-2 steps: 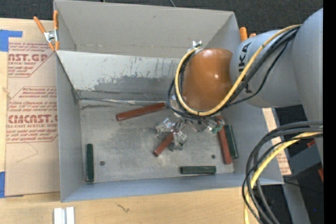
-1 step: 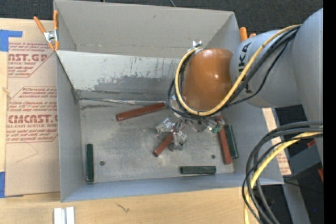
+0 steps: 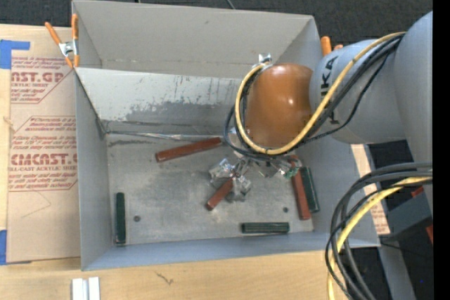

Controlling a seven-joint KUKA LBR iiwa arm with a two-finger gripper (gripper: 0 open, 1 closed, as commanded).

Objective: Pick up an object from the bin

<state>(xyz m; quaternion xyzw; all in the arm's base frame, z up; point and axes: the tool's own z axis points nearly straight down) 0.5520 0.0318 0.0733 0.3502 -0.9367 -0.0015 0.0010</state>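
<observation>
A dark green bar (image 3: 265, 227) is lying flat along the near wall of the grey bin (image 3: 197, 46), at about 5 o'clock from the floor's middle. A second dark green bar (image 3: 120, 218) is lying lengthwise against the left wall, at 8 o'clock. Just past the middle, a short red-brown stick (image 3: 219, 197) is lying slantwise, its upper end touching or running under the gripper (image 3: 235, 176), which is hanging low over it. I cannot tell how far the pincer is standing open, nor whether it is gripping the stick. At 3 o'clock from the gripper, a red stick (image 3: 301, 197) and a dark green one (image 3: 310, 190) are lying side by side by the right wall. At 10 o'clock, further back, a long red-brown stick (image 3: 188, 150) is resting well apart. The arm's orange cover (image 3: 278, 105) is looming over the far floor.
</observation>
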